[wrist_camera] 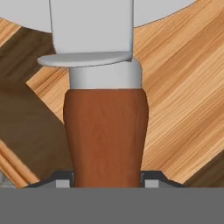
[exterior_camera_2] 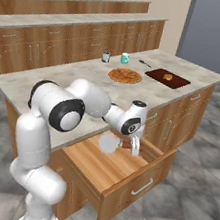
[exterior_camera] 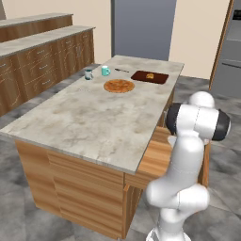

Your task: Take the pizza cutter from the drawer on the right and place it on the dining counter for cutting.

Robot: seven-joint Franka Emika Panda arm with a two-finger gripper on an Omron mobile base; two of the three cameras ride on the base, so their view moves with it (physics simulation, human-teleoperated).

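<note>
The pizza cutter (wrist_camera: 105,131) has its brown wooden handle between my finger tips, its grey collar and round pale blade above that in the hand view. My gripper (wrist_camera: 107,181) is shut on the handle. In the right base view the gripper (exterior_camera_2: 134,147) holds the cutter (exterior_camera_2: 109,143) sideways over the open drawer (exterior_camera_2: 139,188), the disc pointing left, just under the edge of the dining counter (exterior_camera_2: 87,75). The left base view has the drawer (exterior_camera: 157,157) pulled out at the right side of the dining counter (exterior_camera: 84,122), with my arm partly hiding it.
On the counter's far end lie a pizza (exterior_camera_2: 125,75), a dark cutting board (exterior_camera_2: 168,77), two mugs (exterior_camera_2: 124,58) (exterior_camera_2: 106,56) and a small dark spoon (exterior_camera_2: 145,63). Long wall counters (exterior_camera: 42,56) run along the left. Grey floor surrounds the island.
</note>
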